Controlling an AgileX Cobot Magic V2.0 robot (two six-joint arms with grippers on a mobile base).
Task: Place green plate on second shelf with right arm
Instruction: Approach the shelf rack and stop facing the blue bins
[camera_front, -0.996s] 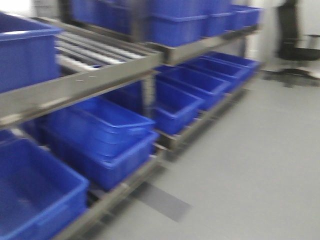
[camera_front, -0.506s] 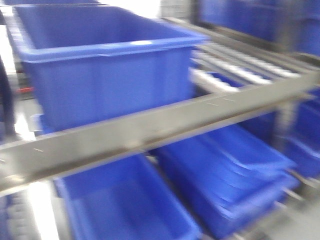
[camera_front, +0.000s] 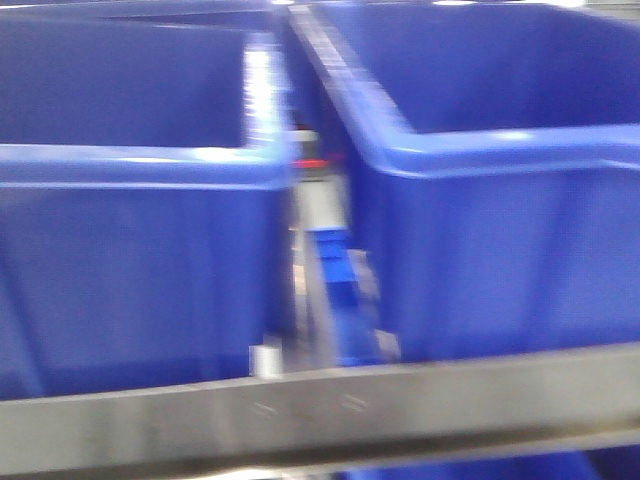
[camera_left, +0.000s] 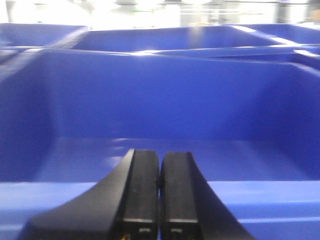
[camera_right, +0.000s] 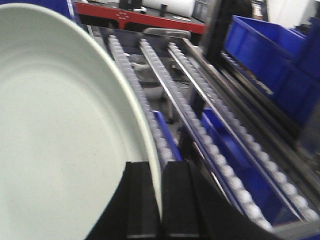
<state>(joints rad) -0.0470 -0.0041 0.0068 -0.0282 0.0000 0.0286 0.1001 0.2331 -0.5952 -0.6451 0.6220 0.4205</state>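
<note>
In the right wrist view my right gripper (camera_right: 161, 172) is shut on the rim of the pale green plate (camera_right: 60, 135), which fills the left of that view, held above rows of white rollers on a rack tier (camera_right: 200, 125). In the left wrist view my left gripper (camera_left: 160, 165) is shut and empty, hovering over an empty blue bin (camera_left: 165, 115). In the front view a brushed-steel shelf rail (camera_front: 320, 410) with two small screws runs across the bottom. No gripper shows in the front view.
Two large blue bins (camera_front: 130, 240) (camera_front: 500, 200) stand on the shelf behind the rail, with a narrow gap between them. More blue bins (camera_right: 270, 65) line the rack at right in the right wrist view. A red bench edge (camera_right: 140, 17) lies beyond.
The front view has swung left along the rack and come closer: from aisle and lower bins, past one bin on the shelf, to two bins close up behind the rail.
</note>
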